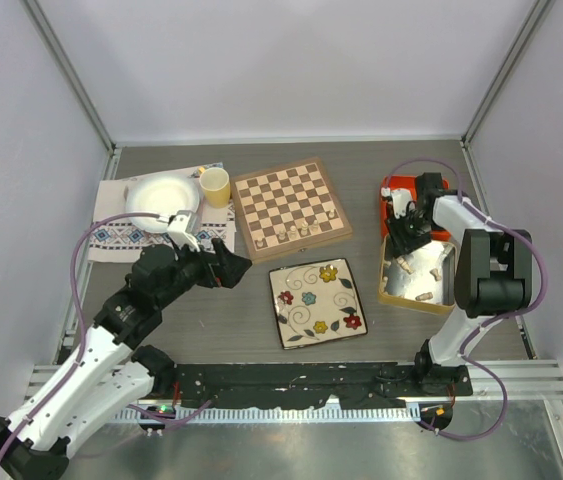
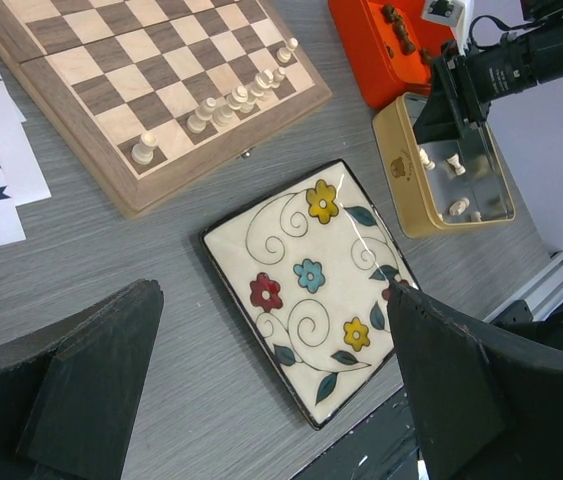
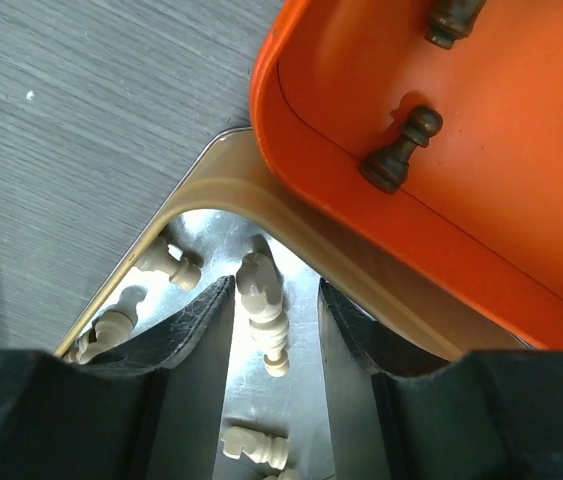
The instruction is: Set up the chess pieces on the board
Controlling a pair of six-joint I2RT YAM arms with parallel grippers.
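We are fetching a cream piece from the tin: right jaws are straddling it half-open, gripping nothing, needing to close next; left jaws are gaping empty.

Square wooden chessboard, light and dark brown checks, tan border, lies flat. Several tiny pale cream turned wooden pieces stand upright along its near rows. More cream pieces lie toppled in gold tin. Dark brown pieces lie in orange tray.
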